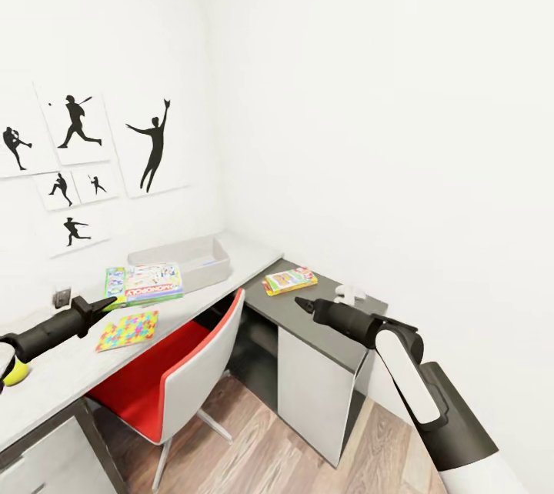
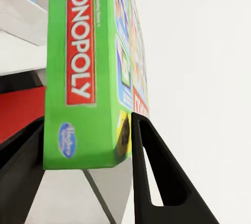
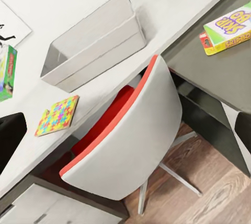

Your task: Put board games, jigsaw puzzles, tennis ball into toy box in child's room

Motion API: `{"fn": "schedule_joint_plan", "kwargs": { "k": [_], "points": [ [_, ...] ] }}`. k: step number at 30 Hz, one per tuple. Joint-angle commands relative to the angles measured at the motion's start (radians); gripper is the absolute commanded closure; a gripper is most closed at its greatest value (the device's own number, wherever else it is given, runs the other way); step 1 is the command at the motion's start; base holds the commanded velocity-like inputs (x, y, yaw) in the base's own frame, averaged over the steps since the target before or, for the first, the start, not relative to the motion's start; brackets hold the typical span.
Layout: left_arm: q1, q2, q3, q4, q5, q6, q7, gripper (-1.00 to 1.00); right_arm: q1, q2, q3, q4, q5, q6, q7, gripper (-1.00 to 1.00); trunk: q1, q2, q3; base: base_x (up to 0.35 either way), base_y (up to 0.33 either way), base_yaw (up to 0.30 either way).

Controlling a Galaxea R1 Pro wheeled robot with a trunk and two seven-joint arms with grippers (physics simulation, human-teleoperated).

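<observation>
Monopoly board game (image 2: 86, 72) gripped on edge between left jaws, long axis running away from them.

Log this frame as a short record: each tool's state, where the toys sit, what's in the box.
left tool: shut on Monopoly box, held over the desk
right tool: fingers blurred, state unclear; carries nothing, over the dark section
toy box: on desk by the wall, something blue inside
puzzle: flat on desk, outside toy box
Skip-Bo box: flat on the dark section
ball: on desk, at the picture's left edge
chair: tucked under desk
</observation>
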Motion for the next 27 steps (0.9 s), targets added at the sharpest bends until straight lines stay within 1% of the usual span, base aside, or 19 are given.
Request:
{"fn": "schedule_joint_plan", "kwargs": {
  "k": [1,4,5,7,11,13,14,15,16,17,18,19,23,27],
  "points": [
    [-0.001,-0.006,-0.005,0.001,0.010,0.005,0.010,1.00,0.000,-0.001,0.002,-0.001,-0.008,0.002,-0.007,-1.00,0.001,-0.001,0.000,0.262,-0.195,0.057],
    [-0.001,-0.009,-0.016,0.002,0.011,0.004,0.012,1.00,0.000,0.000,0.012,-0.001,-0.008,0.001,-0.007,-1.00,0.001,-0.001,0.000,0.244,-0.223,0.025],
    [-0.001,-0.009,-0.018,0.002,0.012,0.005,0.009,1.00,0.000,0.001,0.029,-0.002,-0.007,0.000,-0.007,-1.00,0.001,-0.001,0.000,0.191,-0.185,0.008],
    [-0.001,-0.009,-0.019,0.003,0.013,0.006,0.005,1.00,0.000,0.001,0.046,-0.002,-0.007,-0.001,-0.007,-1.00,0.001,-0.001,0.000,0.136,-0.101,0.004],
    [-0.001,-0.005,-0.014,-0.003,0.022,0.012,-0.006,1.00,0.000,0.001,0.056,-0.002,-0.006,-0.004,-0.007,-1.00,0.001,-0.001,0.000,0.042,-0.029,0.001],
    [-0.001,-0.001,-0.012,-0.005,0.024,0.026,-0.038,1.00,0.000,0.000,0.057,-0.002,-0.006,-0.004,-0.007,-1.00,0.001,-0.001,0.000,0.010,-0.007,0.000],
    [0.000,0.000,-0.012,-0.006,0.023,0.034,-0.064,1.00,0.000,0.000,0.057,-0.002,-0.006,-0.004,-0.006,-1.00,0.001,-0.001,0.000,0.005,-0.003,0.000],
    [0.000,0.001,-0.012,-0.006,0.022,0.046,-0.110,1.00,0.000,-0.001,0.057,-0.002,-0.005,-0.004,-0.006,-1.00,0.001,-0.001,0.000,0.003,-0.002,0.000],
    [0.000,0.002,-0.011,-0.006,0.021,0.056,-0.141,1.00,0.000,-0.002,0.057,-0.003,-0.005,-0.004,-0.006,-1.00,0.001,-0.001,0.000,0.002,-0.001,0.000],
    [0.000,0.005,-0.011,-0.006,0.019,0.065,-0.169,1.00,0.000,-0.002,0.056,-0.003,-0.005,-0.004,-0.006,-1.00,0.001,-0.001,0.000,0.001,-0.001,0.000],
    [0.000,0.007,-0.011,-0.006,0.018,0.070,-0.180,1.00,0.000,-0.003,0.056,-0.003,-0.006,-0.003,-0.005,-1.00,0.001,-0.001,0.000,0.000,0.000,0.000],
    [0.000,0.013,-0.011,-0.006,0.016,0.082,-0.208,1.00,0.000,-0.006,0.057,-0.003,-0.006,-0.002,-0.005,-1.00,0.001,-0.001,0.000,0.035,0.000,0.000],
    [0.000,0.031,-0.012,-0.005,0.012,0.102,-0.238,1.00,0.000,-0.005,0.059,-0.006,-0.007,-0.001,-0.004,-1.00,0.001,-0.001,0.000,0.125,0.000,0.000],
    [0.002,0.037,-0.010,-0.004,0.020,0.109,-0.244,1.00,0.000,-0.004,0.063,-0.030,-0.007,0.000,-0.006,-1.00,0.001,-0.001,0.000,0.276,0.000,0.000]
  ]
}}
